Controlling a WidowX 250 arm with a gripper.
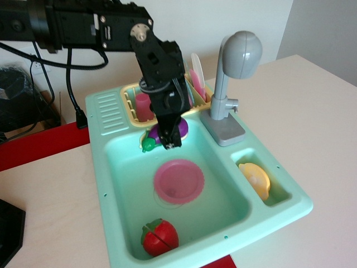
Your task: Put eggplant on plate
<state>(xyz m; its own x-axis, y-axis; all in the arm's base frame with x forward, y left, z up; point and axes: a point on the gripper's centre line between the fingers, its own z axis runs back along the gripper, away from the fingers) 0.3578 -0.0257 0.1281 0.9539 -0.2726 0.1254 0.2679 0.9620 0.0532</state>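
My black gripper (169,136) is shut on the purple eggplant (158,135), whose green cap (148,145) sticks out to the left. It holds the eggplant in the air over the back of the sink basin, just behind and above the pink plate (179,181). The plate lies flat on the basin floor and is bare.
A red strawberry (159,237) lies in the basin's front corner. The teal sink (111,184) has a grey faucet (234,67) at the right, a yellow dish rack (134,109) with upright plates and a pink cup (144,106) behind, and a yellow item (255,180) in the side compartment.
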